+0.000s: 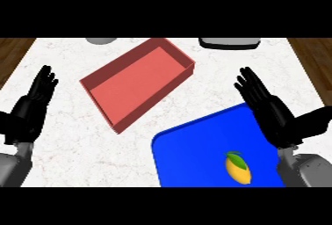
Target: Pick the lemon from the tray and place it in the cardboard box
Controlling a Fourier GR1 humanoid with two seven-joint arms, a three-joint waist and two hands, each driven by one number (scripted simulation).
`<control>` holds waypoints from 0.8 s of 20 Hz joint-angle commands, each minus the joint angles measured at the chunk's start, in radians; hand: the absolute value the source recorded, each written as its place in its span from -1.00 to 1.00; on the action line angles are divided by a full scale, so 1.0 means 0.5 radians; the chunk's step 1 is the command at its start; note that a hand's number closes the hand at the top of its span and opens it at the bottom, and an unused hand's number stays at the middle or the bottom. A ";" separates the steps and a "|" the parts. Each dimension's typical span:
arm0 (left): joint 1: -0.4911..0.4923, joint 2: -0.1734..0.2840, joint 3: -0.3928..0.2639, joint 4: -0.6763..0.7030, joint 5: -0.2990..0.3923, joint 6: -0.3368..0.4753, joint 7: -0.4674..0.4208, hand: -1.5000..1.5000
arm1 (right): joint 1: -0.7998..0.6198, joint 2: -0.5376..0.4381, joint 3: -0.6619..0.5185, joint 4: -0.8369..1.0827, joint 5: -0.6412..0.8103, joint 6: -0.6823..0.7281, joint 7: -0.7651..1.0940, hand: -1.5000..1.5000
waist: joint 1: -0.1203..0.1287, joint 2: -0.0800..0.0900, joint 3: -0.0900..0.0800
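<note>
Marble counter (65, 158) holds a red box (139, 83), grey items at the far edge; lemon (238, 168) lies on the blue tray (194, 154), near the right hand (276, 114); both hands, left (29, 110) included, spread open.

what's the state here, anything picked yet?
Nothing picked yet. The lemon lies on the blue tray at the lower right. The red box sits open and empty at the upper middle of the counter. The left hand and right hand are both open at the sides, holding nothing.
</note>
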 commanded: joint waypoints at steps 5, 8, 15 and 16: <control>0.097 0.150 -0.033 0.206 -0.288 0.191 0.067 0.00 | 0.003 -0.242 0.259 -0.073 -0.127 0.988 -0.270 -1.00 | 0.038 0.098 0.054; 0.151 0.166 -0.067 0.224 -0.261 0.130 0.118 0.00 | -0.360 -0.624 0.235 -0.324 0.549 0.999 -0.442 -1.00 | 0.083 -0.017 0.034; 0.167 0.145 -0.088 0.242 -0.354 0.241 0.153 0.00 | 0.101 -0.612 0.307 0.324 0.589 1.471 -1.590 -1.00 | 0.044 0.116 0.067; 0.145 0.198 -0.056 0.264 -0.358 0.229 0.181 0.00 | 0.053 -0.649 0.298 0.387 0.628 1.578 -1.751 -1.00 | 0.046 0.107 0.062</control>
